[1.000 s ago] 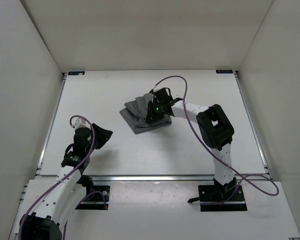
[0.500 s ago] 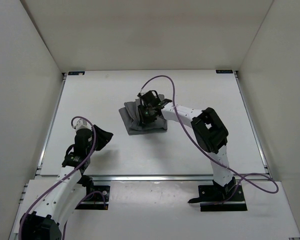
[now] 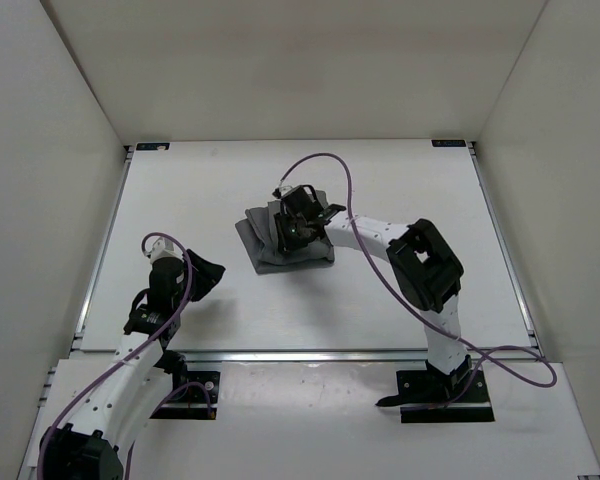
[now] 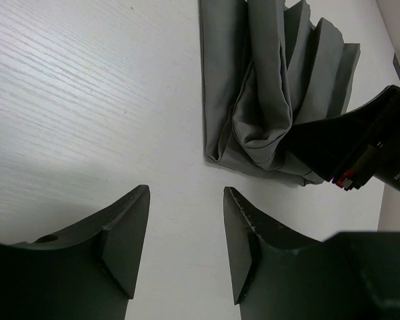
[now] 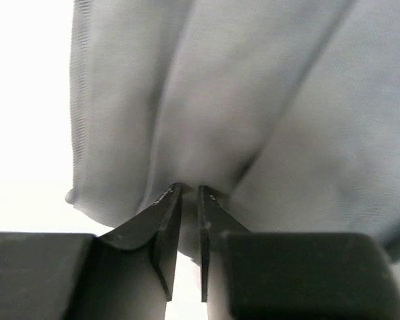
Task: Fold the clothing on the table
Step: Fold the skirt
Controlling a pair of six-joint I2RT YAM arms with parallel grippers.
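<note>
Two grippers stand differently. The right gripper [image 5: 188, 189] has its fingers pressed nearly together, pinching a fold of the grey clothing [image 5: 267, 93] at their tips, with more cloth spreading beyond them. The left gripper [image 4: 185, 193] hovers with fingers spread over the bare table [image 4: 87, 100]. The clothing lies ahead of it, slightly to its right, clear of its tips.
</note>
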